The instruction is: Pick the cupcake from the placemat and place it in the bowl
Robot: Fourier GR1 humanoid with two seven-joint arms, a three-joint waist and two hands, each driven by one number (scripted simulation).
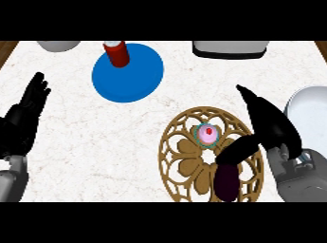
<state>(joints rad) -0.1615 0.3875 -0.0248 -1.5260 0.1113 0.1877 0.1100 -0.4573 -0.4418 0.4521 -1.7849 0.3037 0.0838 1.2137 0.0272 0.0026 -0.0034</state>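
Kitchen: marble counter, blue plate, bowl.

Body: two grey forearms, black hands.

Left hand, at 9 o'clock: matte black all over, long slim fingers, broad dark palm block. Left forearm, at 8 o'clock: light grey casing, boxy, with a darker seam line near the wrist. Right hand, at 4 o'clock: same black, glossy in patches, tapering to points. Right forearm, at 5 o'clock: rounded grey shell, small bluish fitting and dark gaps at the wrist.
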